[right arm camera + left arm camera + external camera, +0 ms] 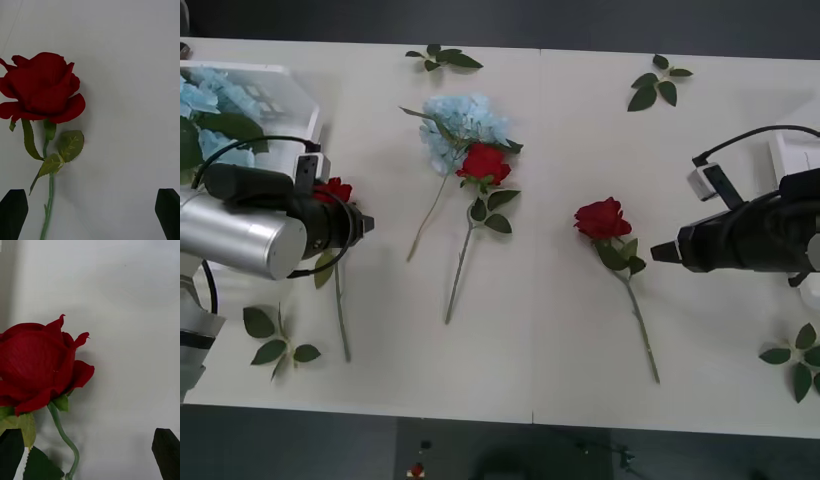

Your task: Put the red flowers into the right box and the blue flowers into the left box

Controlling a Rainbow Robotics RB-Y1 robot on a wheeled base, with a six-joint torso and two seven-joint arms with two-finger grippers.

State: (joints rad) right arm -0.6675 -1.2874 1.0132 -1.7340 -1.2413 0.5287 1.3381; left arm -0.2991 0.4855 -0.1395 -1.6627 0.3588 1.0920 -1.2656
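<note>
Three red flowers lie on the white table. One rose (335, 190) (37, 363) lies under my left gripper (365, 224) (90, 453), which is open just above it, and its stem runs near one finger. A second rose (601, 218) (41, 88) lies just ahead of my right gripper (658, 252) (90, 213), also open and holding nothing. A third rose (485, 162) rests against a blue flower (463, 122) at mid-table. More blue flowers (210, 105) sit in the left box (292, 88). A corner of the right box (795, 150) shows behind the right arm.
Loose green leaf sprigs lie at the table's far edge (442, 58) (658, 82), near the front left (278, 342) and at the front right (798, 362). The table's front edge (530, 415) is close below the stems.
</note>
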